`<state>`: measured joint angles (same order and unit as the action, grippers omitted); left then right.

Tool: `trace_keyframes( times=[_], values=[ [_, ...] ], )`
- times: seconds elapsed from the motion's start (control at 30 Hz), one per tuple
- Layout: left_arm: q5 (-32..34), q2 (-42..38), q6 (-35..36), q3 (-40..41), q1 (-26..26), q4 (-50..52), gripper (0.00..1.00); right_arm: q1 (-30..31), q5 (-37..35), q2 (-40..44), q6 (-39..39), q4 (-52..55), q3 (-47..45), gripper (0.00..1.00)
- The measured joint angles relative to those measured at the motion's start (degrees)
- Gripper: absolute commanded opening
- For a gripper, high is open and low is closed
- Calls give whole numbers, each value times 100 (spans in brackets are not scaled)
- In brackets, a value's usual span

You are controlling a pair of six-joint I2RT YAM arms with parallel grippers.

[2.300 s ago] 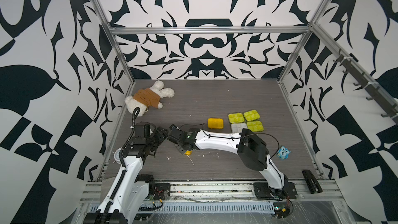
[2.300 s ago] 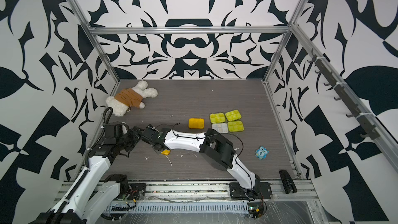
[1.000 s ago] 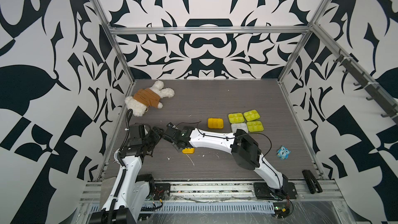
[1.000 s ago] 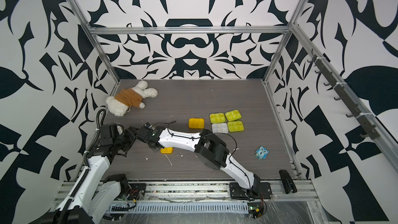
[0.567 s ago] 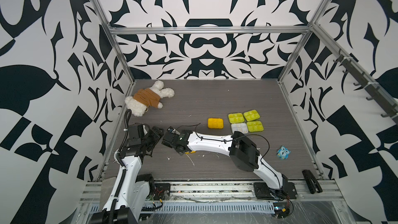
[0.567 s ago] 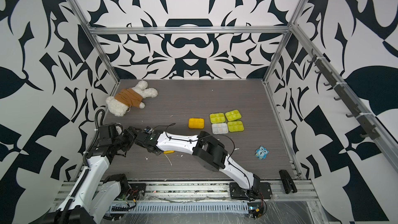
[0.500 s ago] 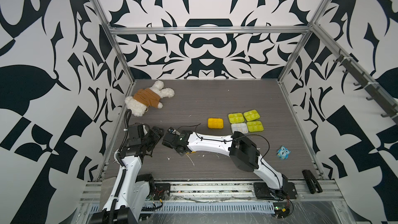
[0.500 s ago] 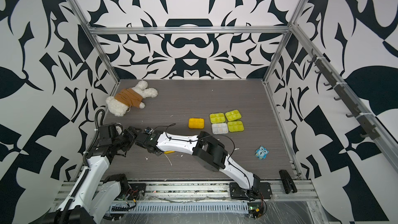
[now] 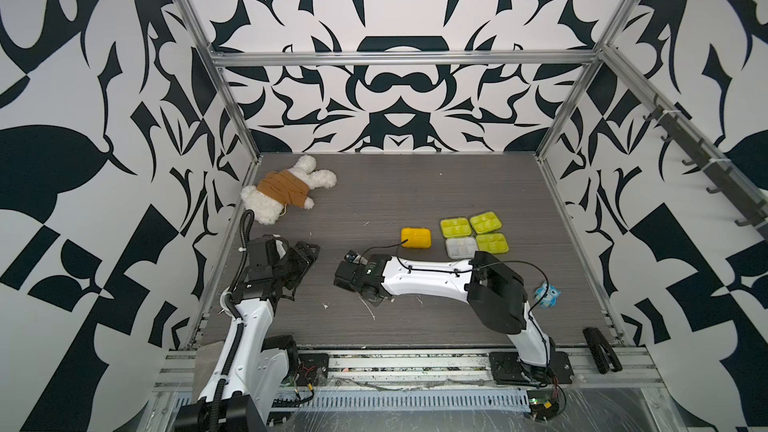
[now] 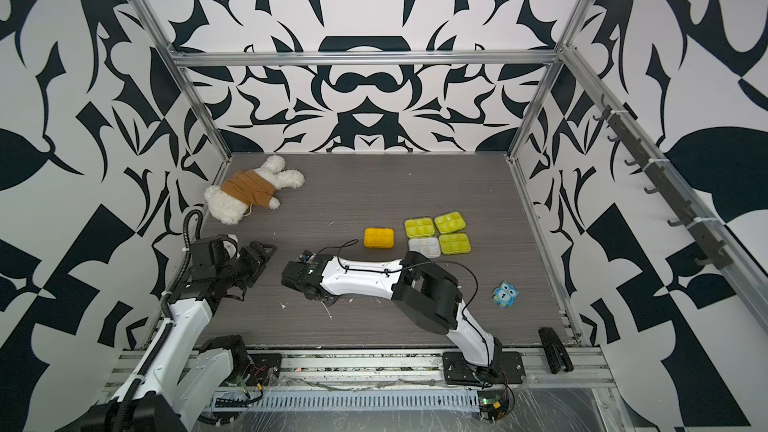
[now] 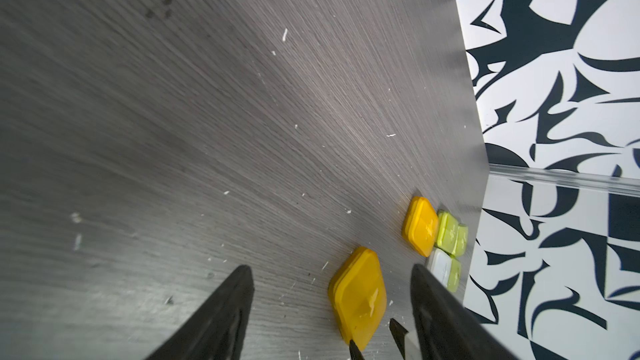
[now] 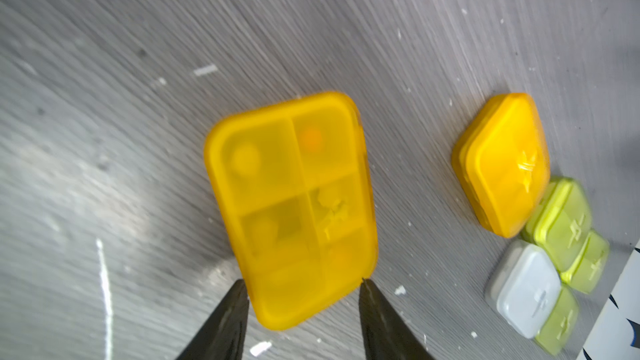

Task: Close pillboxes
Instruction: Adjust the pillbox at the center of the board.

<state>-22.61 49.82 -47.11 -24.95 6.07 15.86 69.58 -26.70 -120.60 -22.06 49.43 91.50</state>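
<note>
Right wrist view: on the grey desk (image 12: 104, 64) lies an amber pillbox (image 12: 291, 209), lid down, pills dim through it, its near end pinched by the right fingers (image 12: 221, 323). Other pillboxes (image 12: 505, 164) cluster beyond it. Left fingers (image 11: 214, 320) are spread, empty.

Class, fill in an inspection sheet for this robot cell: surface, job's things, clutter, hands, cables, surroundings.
Surface: grey wood-grain table, strewn with white scraps.
Job's things: six pillboxes, lids apparently down; amber pillbox beside a block of three yellow-green pillboxes and clear pillbox; second amber pillbox lies apart.
Clutter: plush toy, blue owl toy.
Hands: left hand open, empty; right hand straddles second amber pillbox, grip unclear.
Cables: black hose by left arm; thin black cable along right arm.
Surroundings: patterned walls, aluminium frame, hook rail.
</note>
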Motion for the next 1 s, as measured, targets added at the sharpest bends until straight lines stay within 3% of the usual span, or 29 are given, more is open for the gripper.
trace_keyframes(
  times=[0.1,0.2,0.4,0.7,1.0],
  values=[
    [-188,339,42,24,-179,-225,58,-170,15,214,9,-24,-317,54],
    [-210,660,127,20,-726,-409,52,-413,72,313,9,-109,-481,53],
    [-15,1346,214,-210,-2028,-538,53,-739,175,345,9,-313,-599,52],
    [232,2090,127,-339,-2802,-804,56,-1032,804,1163,-13,-817,-1296,52],
    [254,3093,107,-811,-3143,-1222,47,-1665,1635,1843,-201,-1471,-2009,52]
  ],
)
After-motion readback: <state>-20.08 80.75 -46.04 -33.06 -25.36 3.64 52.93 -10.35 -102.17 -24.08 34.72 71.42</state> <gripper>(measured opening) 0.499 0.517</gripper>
